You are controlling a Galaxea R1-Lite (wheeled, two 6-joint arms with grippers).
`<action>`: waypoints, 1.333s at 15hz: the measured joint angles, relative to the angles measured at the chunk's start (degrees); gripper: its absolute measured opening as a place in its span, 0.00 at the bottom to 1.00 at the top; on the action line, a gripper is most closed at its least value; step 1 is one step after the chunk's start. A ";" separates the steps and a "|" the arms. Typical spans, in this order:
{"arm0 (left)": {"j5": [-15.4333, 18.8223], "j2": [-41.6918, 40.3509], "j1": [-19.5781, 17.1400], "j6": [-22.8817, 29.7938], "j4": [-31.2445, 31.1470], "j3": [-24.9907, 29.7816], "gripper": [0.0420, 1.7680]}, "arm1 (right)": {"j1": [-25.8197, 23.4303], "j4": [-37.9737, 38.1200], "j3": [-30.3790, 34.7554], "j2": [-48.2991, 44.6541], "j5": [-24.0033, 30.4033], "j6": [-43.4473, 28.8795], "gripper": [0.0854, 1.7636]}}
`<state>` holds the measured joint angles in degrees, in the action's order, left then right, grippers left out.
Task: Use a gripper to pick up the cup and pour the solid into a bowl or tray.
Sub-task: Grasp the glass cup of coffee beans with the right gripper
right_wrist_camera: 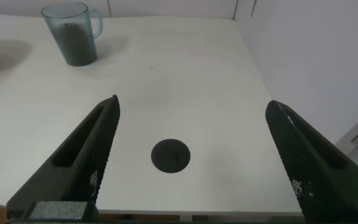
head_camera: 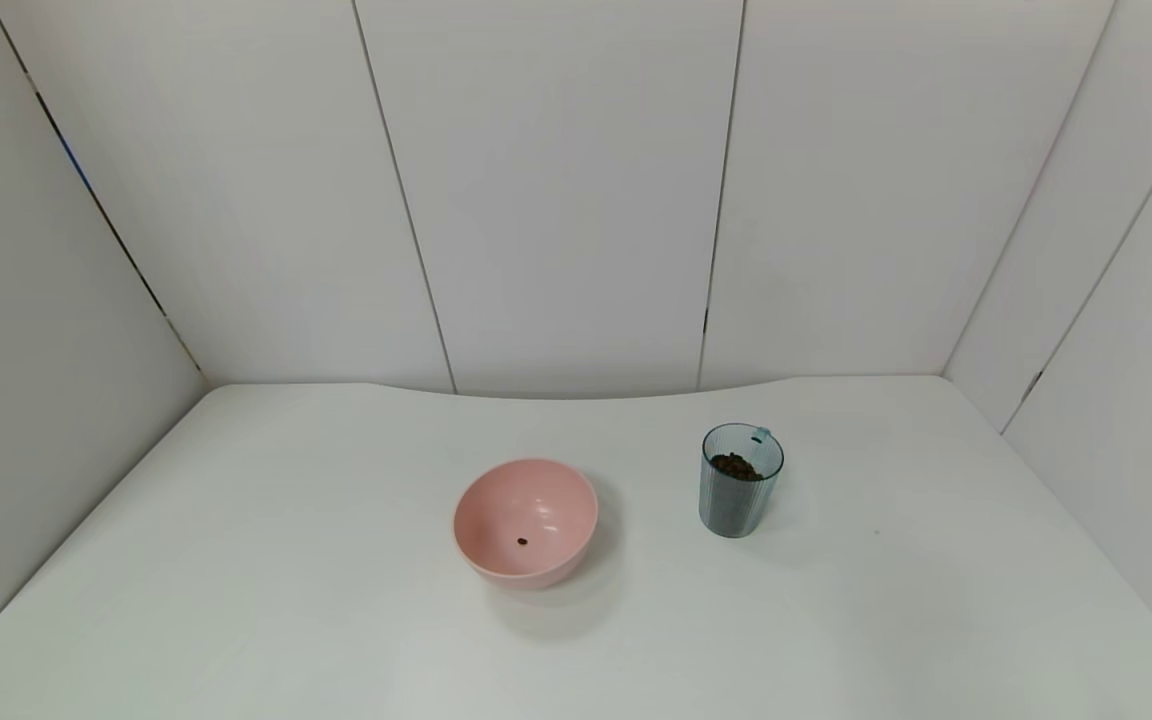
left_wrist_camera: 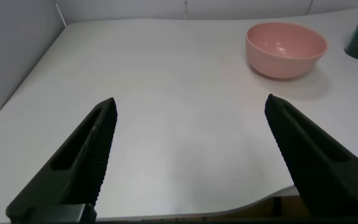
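The blue-grey ribbed cup stands upright on the white table, right of centre, with dark-brown pellets inside. It also shows in the right wrist view. The pale-pink bowl sits to its left, holding one pellet; it also shows in the left wrist view. Neither gripper shows in the head view. My left gripper is open and empty over the table's near left part. My right gripper is open and empty over the near right part, well short of the cup.
A round black hole lies in the table near the front right edge. White panel walls close in the back and both sides. The table's front edge lies just below the left gripper.
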<state>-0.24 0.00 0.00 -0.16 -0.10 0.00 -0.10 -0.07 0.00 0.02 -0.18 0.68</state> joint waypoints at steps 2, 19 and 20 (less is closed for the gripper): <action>0.00 0.00 0.00 -0.02 0.00 0.00 0.97 | -0.01 0.02 -0.35 0.00 0.05 0.20 0.97; 0.00 0.00 0.00 -0.02 0.00 0.00 0.97 | 2.82 1.23 -31.52 41.95 12.03 0.50 0.97; 0.00 0.00 0.00 0.00 0.00 0.00 0.97 | 4.67 1.15 -32.99 45.79 12.39 0.50 0.97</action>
<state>-0.24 0.00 0.00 -0.16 -0.10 0.00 4.57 1.07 -32.99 45.81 12.20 1.18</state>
